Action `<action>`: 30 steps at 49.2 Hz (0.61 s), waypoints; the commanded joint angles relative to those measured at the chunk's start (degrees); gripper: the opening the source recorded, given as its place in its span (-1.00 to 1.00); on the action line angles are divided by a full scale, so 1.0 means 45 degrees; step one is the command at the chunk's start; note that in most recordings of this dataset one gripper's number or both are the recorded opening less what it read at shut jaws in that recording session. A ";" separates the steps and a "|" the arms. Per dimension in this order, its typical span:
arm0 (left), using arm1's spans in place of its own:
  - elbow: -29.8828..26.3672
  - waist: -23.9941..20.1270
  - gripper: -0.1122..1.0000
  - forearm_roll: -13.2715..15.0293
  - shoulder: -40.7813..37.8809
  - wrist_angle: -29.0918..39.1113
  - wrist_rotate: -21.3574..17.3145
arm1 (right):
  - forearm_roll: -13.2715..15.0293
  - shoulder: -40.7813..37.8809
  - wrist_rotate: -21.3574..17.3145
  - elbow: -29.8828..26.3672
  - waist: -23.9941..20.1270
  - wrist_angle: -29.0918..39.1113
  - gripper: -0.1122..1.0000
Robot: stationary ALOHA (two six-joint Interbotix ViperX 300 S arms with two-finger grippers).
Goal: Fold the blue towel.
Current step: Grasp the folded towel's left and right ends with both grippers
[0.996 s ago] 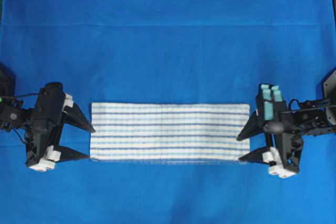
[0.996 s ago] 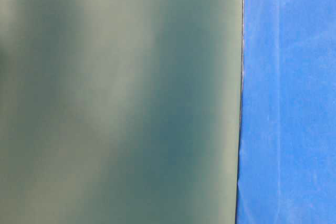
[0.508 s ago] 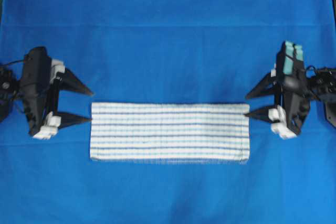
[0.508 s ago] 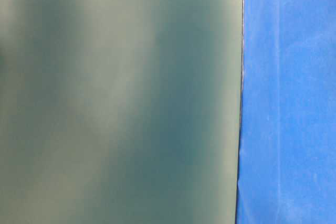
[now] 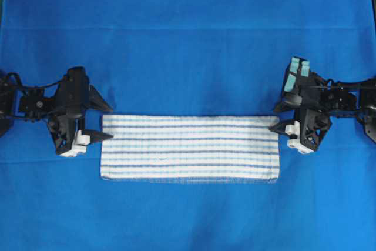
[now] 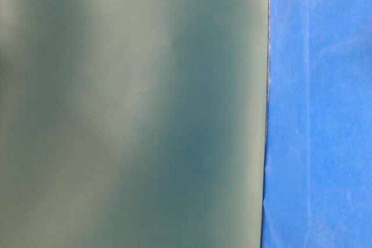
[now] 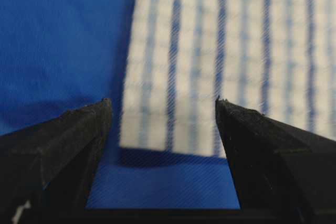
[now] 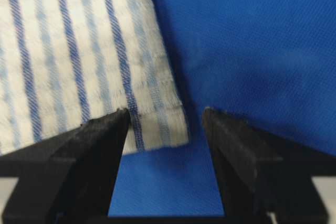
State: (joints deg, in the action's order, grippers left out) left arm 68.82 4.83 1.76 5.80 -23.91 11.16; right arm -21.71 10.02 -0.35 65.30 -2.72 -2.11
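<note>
table cover: plain blue cloth is lying over the whole work surface, reaching every edge of the overhead view
cloth surface: faint horizontal crease is running across the far part; fine weave is showing in the wrist views
table-level view: blurred grey-green panel is filling the left and middle, blue cloth is taking the right strip
light: even and bright, casting only soft shadows on the cloth
</note>
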 commanded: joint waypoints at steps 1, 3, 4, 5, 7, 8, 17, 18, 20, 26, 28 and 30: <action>-0.0176 -0.0176 0.51 0.0039 -0.0273 -0.0176 -0.0020 | -0.0020 -0.0078 -0.0039 -0.0195 0.0020 -0.0176 0.36; -0.0176 -0.0195 0.50 0.0020 -0.0391 -0.0156 -0.0020 | -0.0039 -0.0117 -0.0059 -0.0195 0.0000 -0.0156 0.36; -0.0176 -0.0215 0.50 0.0020 -0.0449 -0.0156 -0.0020 | -0.0020 -0.0117 -0.0059 -0.0195 0.0020 -0.0156 0.36; -0.0176 -0.0234 0.50 0.0020 -0.0469 -0.0156 -0.0020 | -0.0039 -0.0117 -0.0059 -0.0195 0.0000 -0.0137 0.36; -0.0156 -0.0273 0.50 0.0020 -0.0488 -0.0117 -0.0020 | -0.0039 -0.0137 -0.0059 -0.0195 0.0020 -0.0117 0.36; -0.0156 -0.0273 0.50 0.0020 -0.0488 -0.0098 -0.0020 | -0.0020 -0.0117 -0.0059 -0.0195 0.0000 -0.0117 0.36; -0.0098 -0.0293 0.36 0.0020 -0.0449 0.0078 0.0020 | -0.0020 -0.0117 -0.0059 -0.0195 0.0000 -0.0117 0.33; -0.0098 -0.0273 0.31 0.0039 -0.0469 0.0137 0.0020 | -0.0020 -0.0117 -0.0059 -0.0195 0.0000 -0.0117 0.32; -0.0117 -0.0293 0.18 0.0020 -0.0469 0.0313 0.0059 | -0.0020 -0.0117 -0.0059 -0.0215 0.0000 -0.0117 0.27; -0.0176 -0.0195 -0.30 0.0000 -0.0469 0.0840 0.0059 | -0.0020 -0.0117 0.0039 -0.0215 0.0020 -0.0039 -0.21; -0.0176 -0.0176 -0.46 0.0000 -0.0469 0.0898 0.0039 | -0.0020 -0.0117 0.0039 -0.0215 0.0000 0.0020 -0.43; -0.0156 -0.0137 -0.61 0.0000 -0.0449 0.0938 0.0020 | -0.0020 -0.0117 0.0039 -0.0215 0.0000 0.0039 -0.62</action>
State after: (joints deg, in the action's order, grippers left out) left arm 68.20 3.78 1.85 3.52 -20.30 11.34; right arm -21.80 9.32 -0.26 65.04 -2.72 -2.11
